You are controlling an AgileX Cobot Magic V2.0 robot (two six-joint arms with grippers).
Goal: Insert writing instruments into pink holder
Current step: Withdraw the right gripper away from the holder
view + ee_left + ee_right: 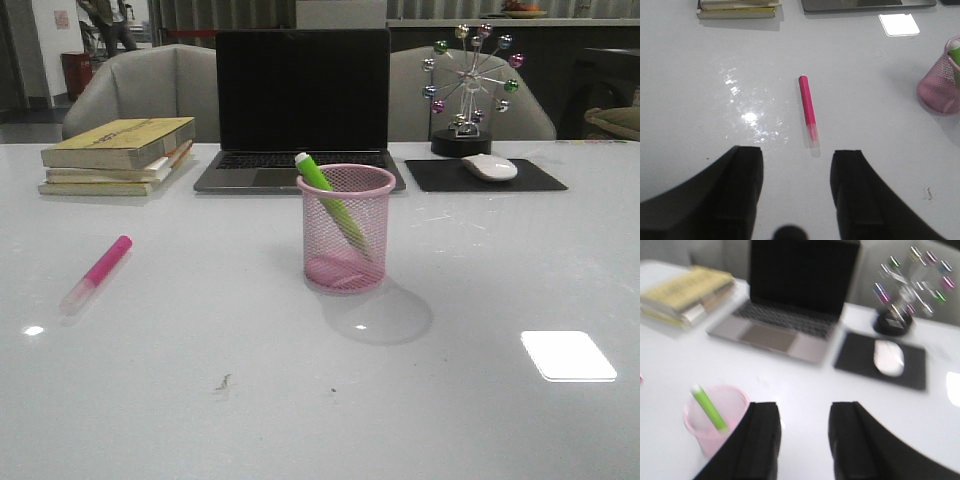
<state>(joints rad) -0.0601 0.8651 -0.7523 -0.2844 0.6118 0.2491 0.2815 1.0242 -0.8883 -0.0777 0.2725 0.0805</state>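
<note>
The pink holder (346, 228) stands upright mid-table in front of the laptop, with the green marker (330, 199) leaning inside it, its tip above the rim. The pink marker (97, 272) with its pale cap lies flat on the table to the left. In the left wrist view the pink marker (808, 110) lies just beyond my open left gripper (796, 154), cap end nearest the fingers, nothing between them. My right gripper (804, 412) is open and empty, with the holder (715, 421) and green marker (709, 409) beside one finger. No arm shows in the front view.
A laptop (300, 110) sits behind the holder, a stack of books (118, 155) at the back left, and a mouse (489, 167) on a black pad (484, 176) beside a ferris-wheel ornament (468, 90) at the back right.
</note>
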